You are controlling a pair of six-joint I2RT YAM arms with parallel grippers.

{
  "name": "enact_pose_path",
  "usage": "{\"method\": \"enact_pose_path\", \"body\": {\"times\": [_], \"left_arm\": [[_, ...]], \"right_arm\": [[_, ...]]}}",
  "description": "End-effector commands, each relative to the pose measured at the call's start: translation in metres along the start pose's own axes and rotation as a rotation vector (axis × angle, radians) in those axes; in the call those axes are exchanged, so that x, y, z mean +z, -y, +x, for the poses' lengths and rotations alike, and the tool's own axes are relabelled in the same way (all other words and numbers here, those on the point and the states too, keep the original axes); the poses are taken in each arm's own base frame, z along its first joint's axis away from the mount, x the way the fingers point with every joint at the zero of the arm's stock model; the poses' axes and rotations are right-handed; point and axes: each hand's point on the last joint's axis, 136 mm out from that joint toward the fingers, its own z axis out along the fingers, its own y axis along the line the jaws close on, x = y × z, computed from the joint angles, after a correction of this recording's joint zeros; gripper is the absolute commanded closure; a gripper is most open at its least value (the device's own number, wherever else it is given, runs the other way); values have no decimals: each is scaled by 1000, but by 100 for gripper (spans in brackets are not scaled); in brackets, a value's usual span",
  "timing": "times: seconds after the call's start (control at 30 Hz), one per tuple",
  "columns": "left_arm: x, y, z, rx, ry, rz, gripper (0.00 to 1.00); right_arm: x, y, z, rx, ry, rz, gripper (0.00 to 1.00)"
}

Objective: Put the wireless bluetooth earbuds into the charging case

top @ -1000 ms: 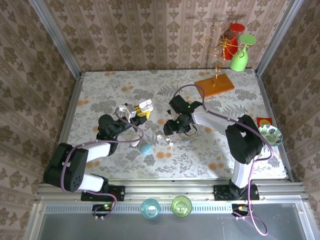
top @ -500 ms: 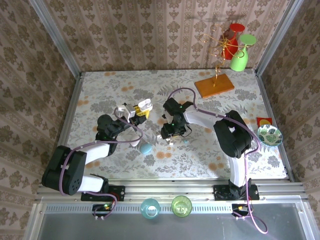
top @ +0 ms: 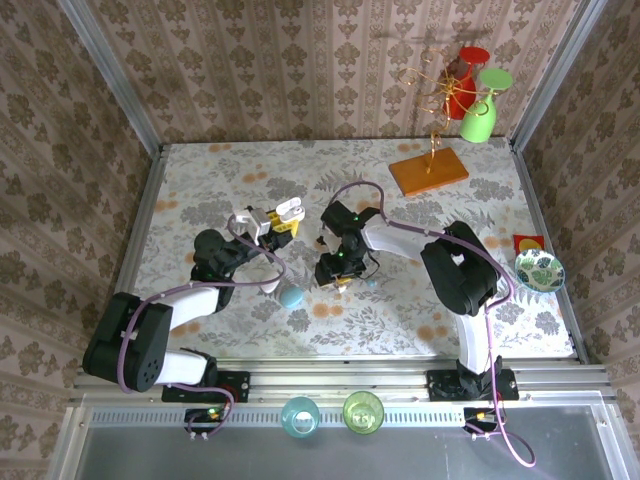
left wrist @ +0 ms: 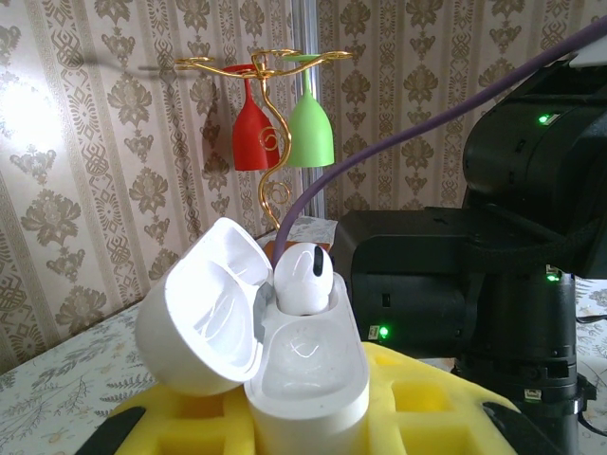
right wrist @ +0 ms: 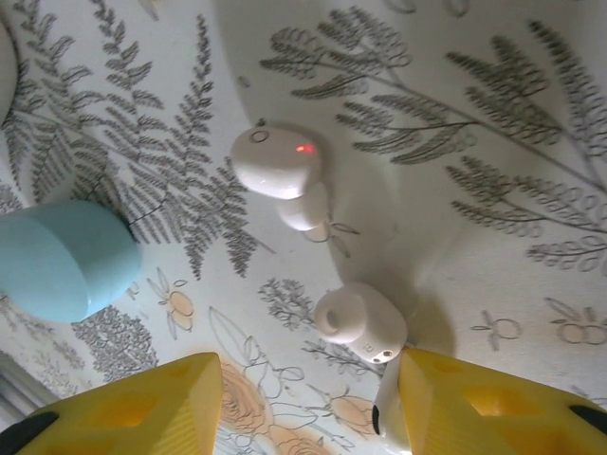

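My left gripper (top: 283, 217) is shut on a white charging case (left wrist: 308, 374) held upright between its yellow fingers (left wrist: 432, 403). The case's lid (left wrist: 204, 322) is swung open, and one white earbud (left wrist: 303, 280) sits in the far slot. My right gripper (right wrist: 308, 379) points down at the table (right wrist: 531, 142) with its yellow jaws apart. A white earbud (right wrist: 360, 322) lies between them, its stem against the right finger (right wrist: 484, 408). A second white earbud (right wrist: 280, 171) with a red light lies a little farther off. In the top view, a tiny teal earbud (top: 371, 283) lies right of the right gripper (top: 335, 277).
A blue oval case (right wrist: 62, 261) lies left of the right gripper, seen in the top view as a blue case (top: 292, 297). At the back right a wooden base (top: 428, 170) carries a gold wire stand with red and green glasses. A patterned bowl (top: 540, 270) sits at the right edge.
The right gripper has moved left and toward the near edge, coming down over the white earbuds with its jaws slightly narrower. The left gripper and its case have stayed put.
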Motion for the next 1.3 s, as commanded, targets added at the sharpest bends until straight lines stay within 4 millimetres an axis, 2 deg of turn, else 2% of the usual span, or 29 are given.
{"method": "enact_pose_path", "body": {"times": [0.0, 0.27, 0.7, 1.03, 1.13, 1.27], "left_arm": [[-3, 1, -11, 16, 25, 2, 100], [-4, 1, -13, 21, 26, -3, 100], [-5, 1, -14, 34, 19, -6, 100], [-5, 1, -14, 39, 17, -9, 100], [-5, 1, -14, 37, 20, -10, 100], [-6, 2, -14, 36, 21, -7, 100]], "right_arm": [[4, -10, 10, -31, -48, -47, 46], [9, -16, 28, -81, -124, -32, 46], [-9, -5, 58, -79, -108, 40, 48], [-16, 17, 87, -22, -111, 116, 50], [-18, 28, 90, -4, -95, 176, 51], [-33, 48, 81, 39, -30, 314, 53]]}}
